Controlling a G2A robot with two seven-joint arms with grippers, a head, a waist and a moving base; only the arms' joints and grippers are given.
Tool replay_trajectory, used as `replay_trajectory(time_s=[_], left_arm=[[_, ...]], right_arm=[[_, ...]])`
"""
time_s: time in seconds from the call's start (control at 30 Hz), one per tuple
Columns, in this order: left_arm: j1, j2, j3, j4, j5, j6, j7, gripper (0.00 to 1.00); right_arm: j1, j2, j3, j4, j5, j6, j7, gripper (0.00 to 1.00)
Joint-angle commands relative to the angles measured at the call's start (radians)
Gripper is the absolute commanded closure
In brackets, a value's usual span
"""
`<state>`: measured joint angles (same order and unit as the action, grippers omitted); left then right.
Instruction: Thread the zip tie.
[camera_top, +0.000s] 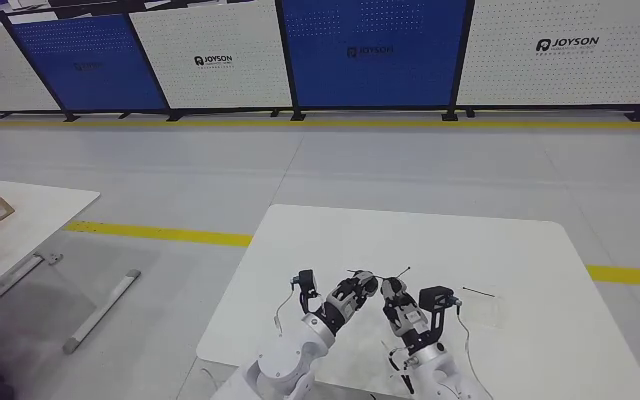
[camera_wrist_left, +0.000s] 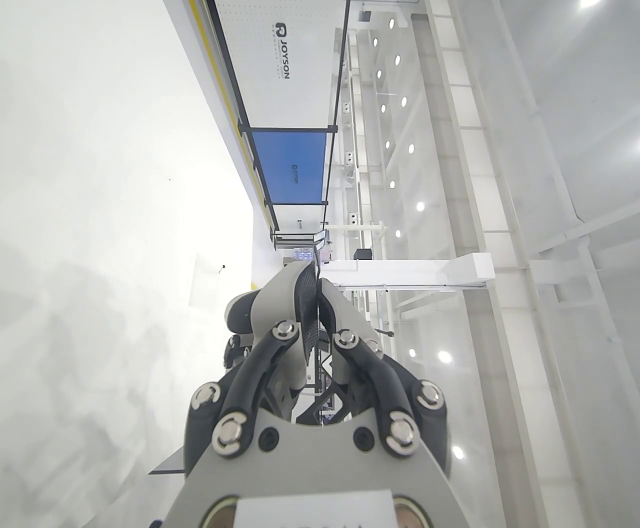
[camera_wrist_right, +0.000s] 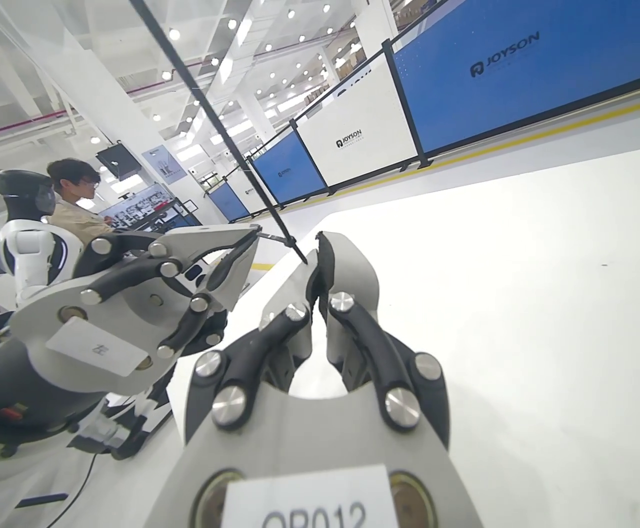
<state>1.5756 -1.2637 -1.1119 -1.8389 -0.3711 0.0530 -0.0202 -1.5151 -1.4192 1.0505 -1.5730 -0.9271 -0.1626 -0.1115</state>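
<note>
Left gripper (camera_wrist_right: 255, 231) pinches zip tie (camera_wrist_right: 235, 150) just left of right gripper (camera_wrist_right: 319, 246), whose fingers are pressed together; strap slants up far-right.

Top view high, facing down, wrist views close, sharing table (camera_top: 500, 250)

White table (camera_top: 500, 260) w/ blue/white panels (camera_top: 370, 50) behind, yellow floor line (camera_top: 160, 234).

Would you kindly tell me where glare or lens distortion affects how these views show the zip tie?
Left wrist view: glare bleaches the table near white; right wrist view: wide-angle bending, but the zip tie stands dark against bright lights.
</note>
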Motion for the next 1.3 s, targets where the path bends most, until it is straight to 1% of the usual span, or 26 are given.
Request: replay_trajectory(time_s=[0.0,0.13,0.17,0.23,0.27,0.4,0.53,0.63,0.8,0.9,0.97,1.03,1.07,1.1,1.2,1.23,1.27], left_arm=[[0.000,0.000,0.000,0.001,-0.002,-0.002,0.001,1.00],[-0.002,-0.001,-0.002,0.005,-0.008,-0.008,0.005,1.00],[-0.003,-0.001,-0.002,0.006,-0.009,-0.008,0.005,1.00],[-0.004,-0.002,-0.002,0.007,-0.009,-0.010,0.007,1.00],[-0.004,-0.002,-0.002,0.007,-0.009,-0.010,0.008,1.00],[-0.004,-0.002,-0.002,0.009,-0.009,-0.008,0.010,1.00],[-0.005,-0.003,-0.001,0.011,-0.008,-0.008,0.009,1.00],[-0.004,-0.003,0.000,0.012,-0.006,-0.008,0.010,1.00],[-0.005,-0.004,0.002,0.016,-0.005,-0.006,0.012,1.00],[-0.006,-0.004,0.002,0.016,-0.003,-0.005,0.012,1.00],[-0.005,-0.004,0.002,0.016,-0.001,-0.004,0.011,1.00],[-0.004,-0.003,0.002,0.017,0.002,0.000,0.011,1.00],[-0.005,-0.003,0.002,0.017,0.002,0.001,0.010,1.00],[-0.005,-0.003,0.002,0.017,0.003,0.002,0.010,1.00],[-0.005,-0.003,0.001,0.017,0.005,0.004,0.009,1.00],[-0.005,-0.003,0.001,0.017,0.006,0.004,0.009,1.00],[-0.005,-0.003,0.001,0.016,0.007,0.005,0.008,1.00]], right_arm=[[0.001,0.000,0.000,0.002,0.001,-0.001,0.000,1.00],[0.003,0.001,-0.002,0.009,0.002,0.000,0.014,1.00],[0.005,0.001,-0.003,0.010,0.000,0.001,0.022,0.95],[0.008,0.002,-0.007,0.013,-0.008,-0.001,0.036,0.79],[0.008,0.002,-0.010,0.012,-0.012,0.001,0.035,0.77],[0.005,0.002,-0.011,0.003,-0.016,0.001,0.025,0.80],[0.000,0.004,-0.007,-0.004,-0.015,-0.001,0.015,0.80],[-0.002,0.005,-0.006,-0.008,-0.019,0.000,0.013,0.83],[-0.004,0.006,-0.007,-0.014,-0.023,0.003,0.019,0.80],[-0.003,0.006,-0.009,-0.016,-0.023,0.008,0.021,0.83],[-0.002,0.006,-0.009,-0.017,-0.019,0.009,0.017,0.94],[-0.001,0.006,-0.009,-0.015,-0.018,0.008,0.014,0.87],[-0.001,0.006,-0.009,-0.015,-0.018,0.008,0.013,0.80],[-0.001,0.006,-0.010,-0.015,-0.018,0.009,0.014,0.78],[-0.001,0.006,-0.010,-0.015,-0.016,0.011,0.013,0.86],[-0.001,0.006,-0.010,-0.014,-0.015,0.012,0.013,0.95],[0.000,0.006,-0.010,-0.014,-0.014,0.012,0.012,1.00]])
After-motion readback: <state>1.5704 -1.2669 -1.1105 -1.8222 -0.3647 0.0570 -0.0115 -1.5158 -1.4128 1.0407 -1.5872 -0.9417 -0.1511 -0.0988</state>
